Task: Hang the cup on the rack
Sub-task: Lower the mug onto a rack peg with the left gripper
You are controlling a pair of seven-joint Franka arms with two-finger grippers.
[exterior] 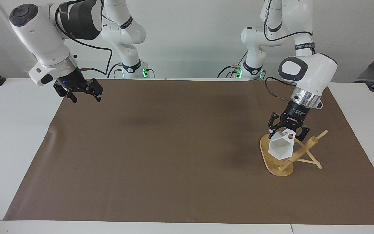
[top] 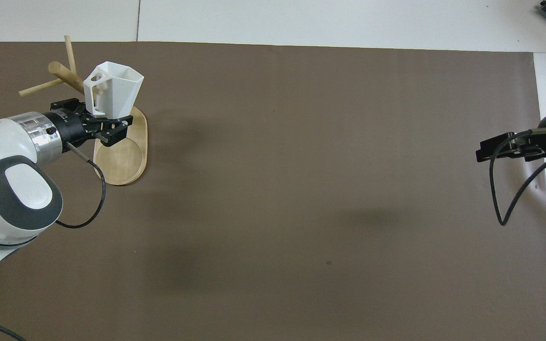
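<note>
The white faceted cup (exterior: 280, 149) is tilted over the bamboo rack (exterior: 299, 152), its handle beside the slanted central post. My left gripper (exterior: 288, 134) is shut on the cup at its handle end, above the rack's oval base (exterior: 271, 161). In the overhead view the cup (top: 116, 87) lies between the post (top: 67, 76) and the base (top: 123, 161), and a peg's tip shows in the handle's hole; the left gripper (top: 100, 119) is at the cup's narrow end. My right gripper (exterior: 86, 98) is open and empty, raised over the mat's edge at the right arm's end; it also shows in the overhead view (top: 482, 152).
A brown mat (exterior: 174, 146) covers most of the white table (exterior: 11, 136). The rack stands on the mat toward the left arm's end. Thin peg sticks (exterior: 310, 161) jut out from the post.
</note>
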